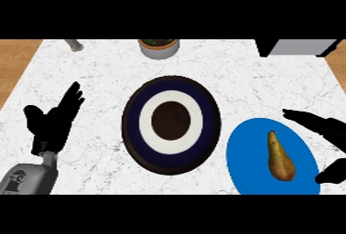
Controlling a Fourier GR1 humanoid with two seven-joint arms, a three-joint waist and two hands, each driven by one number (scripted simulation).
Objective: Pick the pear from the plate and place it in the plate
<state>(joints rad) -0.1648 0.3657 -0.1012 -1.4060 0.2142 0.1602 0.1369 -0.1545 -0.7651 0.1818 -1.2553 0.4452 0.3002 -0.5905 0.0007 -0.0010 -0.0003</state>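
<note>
Lying lengthwise on the blue plate [243, 151], the pear [279, 157] is being recorded as untouched: stem end pointing away from the robot, broad end nearer the lower edge of the view, nothing in contact with it. The blue plate is sitting at the right of the counter [88, 68], its lower rim cut off by the view's edge.

The right hand [324, 125] is being seen just beside the pear, to its right, over the blue plate's far-right rim. Its fingers are spread straight toward the left above the fruit and its thumb is showing lower down, so the hand is standing apart and nothing is being clasped.

The target, judged to be the dark ringed plate [171, 125] at the counter's centre, is being seen with nothing on it; it is lying just beside the blue plate, their rims nearly touching.

The left hand [49, 121] is being held at the left edge, fingers up and relaxed, resting and carrying nothing.

At the back edge, a potted plant [159, 47], a small grey object [73, 45] and a dark appliance [297, 47] are standing well apart from the work.

Progress: 0 of 2 steps are judged done. The grasp is not yet made; lift, short carry left and release are all left.
</note>
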